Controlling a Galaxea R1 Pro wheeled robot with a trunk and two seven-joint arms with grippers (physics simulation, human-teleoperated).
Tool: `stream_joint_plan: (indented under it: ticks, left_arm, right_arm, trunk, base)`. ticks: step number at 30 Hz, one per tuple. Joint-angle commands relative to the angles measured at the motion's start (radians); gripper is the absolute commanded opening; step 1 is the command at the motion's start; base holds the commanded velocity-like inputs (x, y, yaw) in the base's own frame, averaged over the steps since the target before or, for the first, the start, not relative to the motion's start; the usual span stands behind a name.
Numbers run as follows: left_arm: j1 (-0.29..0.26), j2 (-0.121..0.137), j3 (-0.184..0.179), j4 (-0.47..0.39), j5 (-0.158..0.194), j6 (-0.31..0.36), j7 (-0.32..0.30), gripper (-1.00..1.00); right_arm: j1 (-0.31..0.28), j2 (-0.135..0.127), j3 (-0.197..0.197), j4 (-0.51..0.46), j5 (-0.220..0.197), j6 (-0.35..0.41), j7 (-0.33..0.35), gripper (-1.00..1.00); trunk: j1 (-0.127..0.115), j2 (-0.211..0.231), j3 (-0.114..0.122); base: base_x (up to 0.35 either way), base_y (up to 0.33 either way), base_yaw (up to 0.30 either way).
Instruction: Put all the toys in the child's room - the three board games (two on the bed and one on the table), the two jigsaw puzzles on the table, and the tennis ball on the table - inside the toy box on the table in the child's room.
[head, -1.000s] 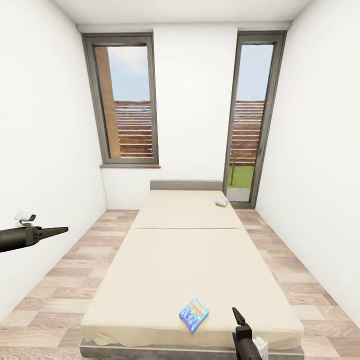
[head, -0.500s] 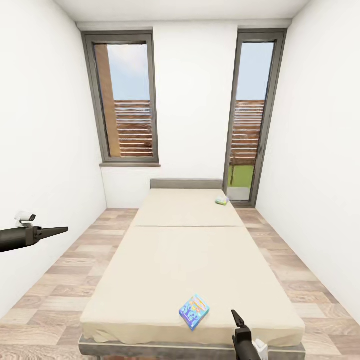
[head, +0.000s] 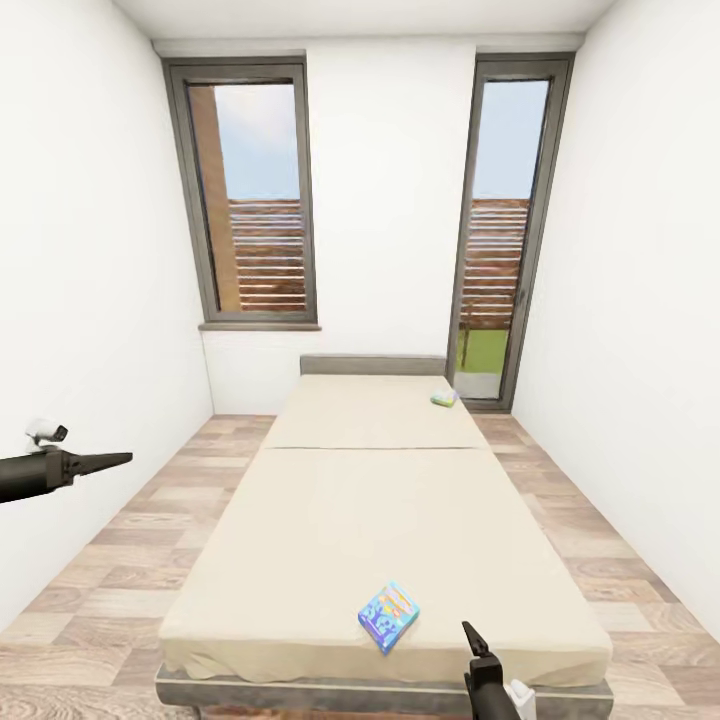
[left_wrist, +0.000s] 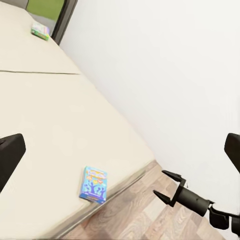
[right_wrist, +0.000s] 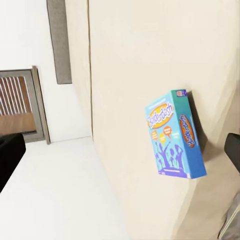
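Narrow white room, two tall windows, bed (head: 385, 520) down the middle. Blue game (head: 389, 616) flat near the foot edge; second game (head: 445, 399) far off by the headboard. Right end effector (head: 470, 640) just beside the blue game, released, empty. Left end effector (head: 118, 459) out over the floor, wide open, empty. Step, seemingly: approach for first pickup. Next: lower right end effector onto blue game and pinch its edges.
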Motion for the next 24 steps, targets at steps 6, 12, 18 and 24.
stream_joint_plan:
  ticks: [6,12,18,24]
  left_arm:
    - [-0.001,0.014,-0.001,0.000,-0.001,0.045,-0.004,1.00]
    - [-0.001,0.022,-0.002,0.000,-0.001,0.071,-0.004,1.00]
    - [-0.001,0.023,-0.003,0.000,-0.001,0.075,-0.004,1.00]
    - [-0.001,0.023,-0.003,0.000,-0.001,0.076,-0.004,1.00]
  right_arm:
    - [0.000,0.001,-0.003,0.000,-0.003,0.009,0.004,1.00]
    - [-0.001,0.004,-0.001,0.000,0.001,0.012,0.008,1.00]
    - [-0.001,0.008,0.000,0.000,0.002,0.014,0.009,1.00]
    - [-0.001,0.012,0.000,0.000,0.006,0.017,0.007,1.00]
  trunk:
    - [0.023,-0.043,-0.020]
    - [0.046,-0.085,-0.039]
    - [0.069,-0.127,-0.058]
    - [0.092,-0.169,-0.076]
  base:
    - [0.000,0.000,0.000]
    - [0.000,0.000,0.000]
    - [0.000,0.000,0.000]
    - [0.000,0.000,0.000]
